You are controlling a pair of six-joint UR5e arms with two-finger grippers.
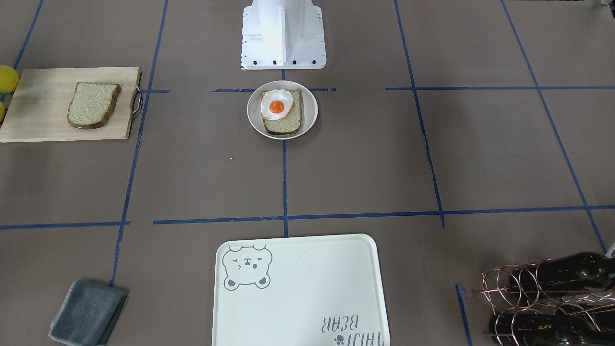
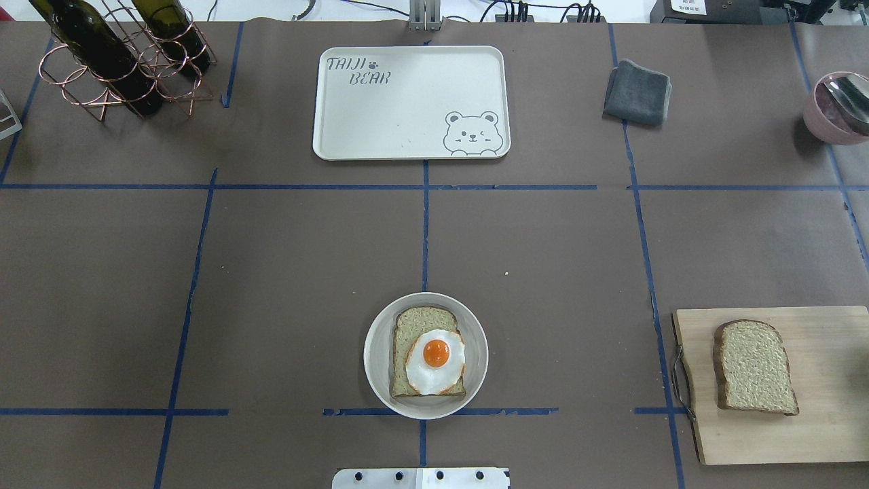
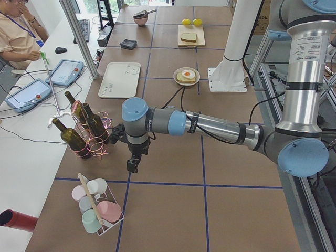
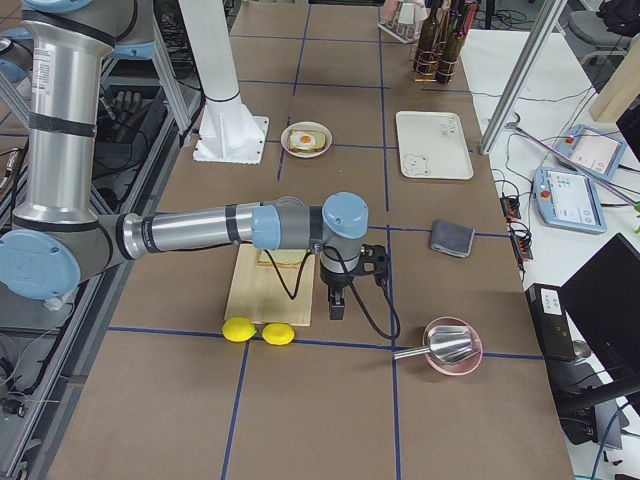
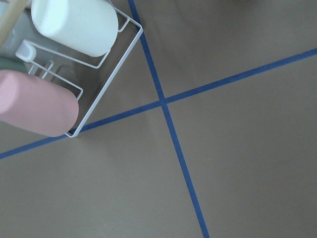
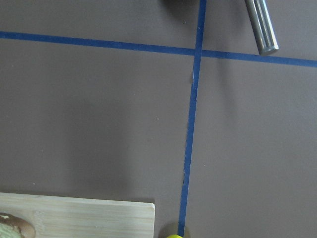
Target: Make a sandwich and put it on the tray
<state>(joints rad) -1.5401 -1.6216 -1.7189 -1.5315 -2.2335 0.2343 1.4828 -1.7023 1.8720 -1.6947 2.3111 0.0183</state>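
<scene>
One bread slice (image 2: 415, 324) lies on a small round cream plate (image 2: 377, 353) near the robot base, with the fried egg (image 2: 435, 360) on top of it. The second bread slice (image 2: 753, 367) lies on the wooden cutting board (image 2: 815, 421) at the robot's right. The cream bear tray (image 2: 394, 115) sits empty at the table's far side. My left gripper (image 3: 133, 165) hangs over bare table between the bottle rack and the cup rack. My right gripper (image 4: 336, 308) hangs beside the cutting board's outer corner. I cannot tell whether either is open or shut.
A copper rack with wine bottles (image 2: 115, 61) stands far left. A grey cloth (image 2: 638, 92) and a pink bowl with a spoon (image 2: 831, 109) are far right. Two lemons (image 4: 258, 331) lie by the board. A wire rack of cups (image 3: 97, 207) stands under the left arm.
</scene>
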